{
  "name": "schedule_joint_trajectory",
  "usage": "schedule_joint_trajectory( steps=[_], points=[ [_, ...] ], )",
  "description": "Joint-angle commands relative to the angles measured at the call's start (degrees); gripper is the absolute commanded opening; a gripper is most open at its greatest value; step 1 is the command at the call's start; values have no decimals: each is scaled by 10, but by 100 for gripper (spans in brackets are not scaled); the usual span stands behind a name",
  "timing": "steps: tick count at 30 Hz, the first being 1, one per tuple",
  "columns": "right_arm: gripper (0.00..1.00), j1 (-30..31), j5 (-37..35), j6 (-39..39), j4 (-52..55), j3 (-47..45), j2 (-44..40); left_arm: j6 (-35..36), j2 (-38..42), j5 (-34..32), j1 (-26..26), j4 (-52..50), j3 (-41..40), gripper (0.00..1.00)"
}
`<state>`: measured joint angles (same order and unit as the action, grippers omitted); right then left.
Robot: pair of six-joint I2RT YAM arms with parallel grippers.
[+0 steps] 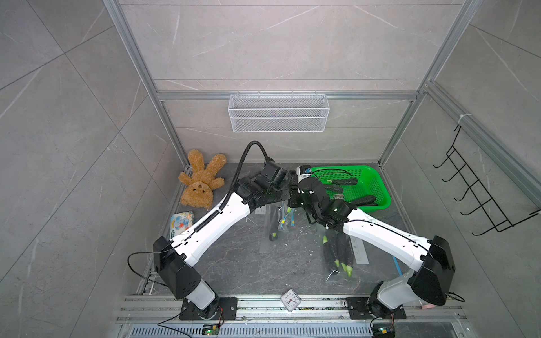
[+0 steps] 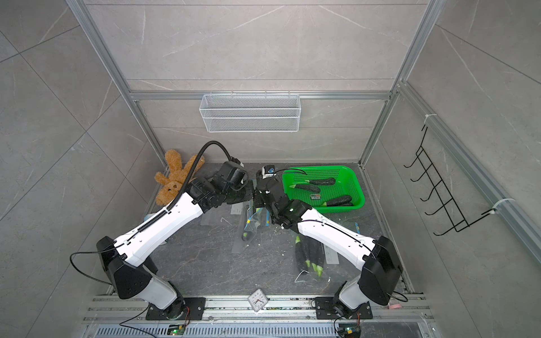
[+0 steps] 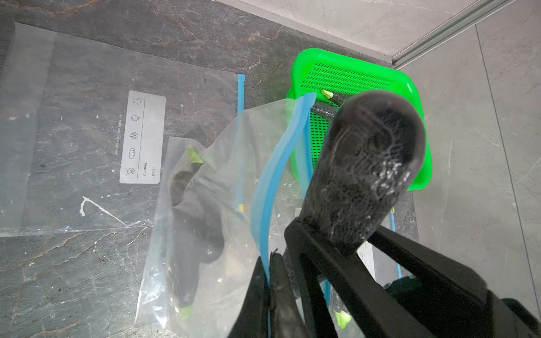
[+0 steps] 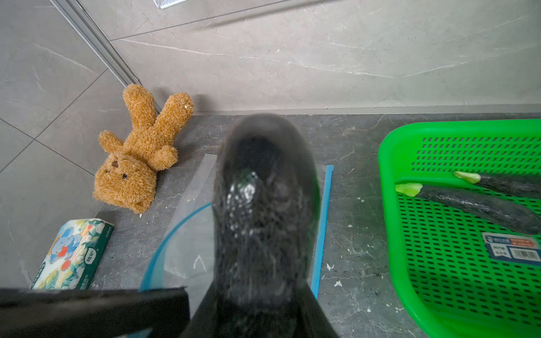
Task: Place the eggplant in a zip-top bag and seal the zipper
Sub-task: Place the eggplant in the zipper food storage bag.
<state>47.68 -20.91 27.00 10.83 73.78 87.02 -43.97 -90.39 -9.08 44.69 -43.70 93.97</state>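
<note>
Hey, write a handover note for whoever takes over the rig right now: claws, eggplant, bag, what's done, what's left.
Left claw: shut on the blue zipper edge of the zip-top bag, holding the mouth up.
Right claw: shut on an eggplant, beside that mouth, apparently not inside yet.
Spare eggplants lie in the green basket.
Done: eggplant picked up, bag mouth lifted.
Left: lower the eggplant in, release it, seal the zipper.

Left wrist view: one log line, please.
left pincer: shut on blue zipper edge of clear plastic zip-top bag | right pincer: gripping dark long eggplant | eggplant by bag mouth | zipper unsealed
</note>
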Motion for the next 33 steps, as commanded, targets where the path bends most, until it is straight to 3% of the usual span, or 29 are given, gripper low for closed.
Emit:
schedule_joint_trajectory(
  steps=[1, 9, 12, 19, 25, 33],
  points=[
    [30, 11, -3, -6, -35, -4, -31, -9, 3, -3, 2, 32, 22, 0],
    [30, 11, 10, -1, -28, 9, -66, -16, 4, -3, 2, 38, 14, 0],
    [27, 11, 18, 6, -22, 18, -56, -18, 7, -3, 3, 46, 7, 0],
    [29, 13, 1, 30, -22, 16, -31, -20, 13, -3, 3, 53, 5, 0],
    [51, 13, 1, 31, -10, 11, -36, -21, 18, -7, 3, 56, 5, 0],
    [57, -7, 49, 8, 35, 42, -78, -30, 29, 0, 2, 71, -1, 0]
  ],
)
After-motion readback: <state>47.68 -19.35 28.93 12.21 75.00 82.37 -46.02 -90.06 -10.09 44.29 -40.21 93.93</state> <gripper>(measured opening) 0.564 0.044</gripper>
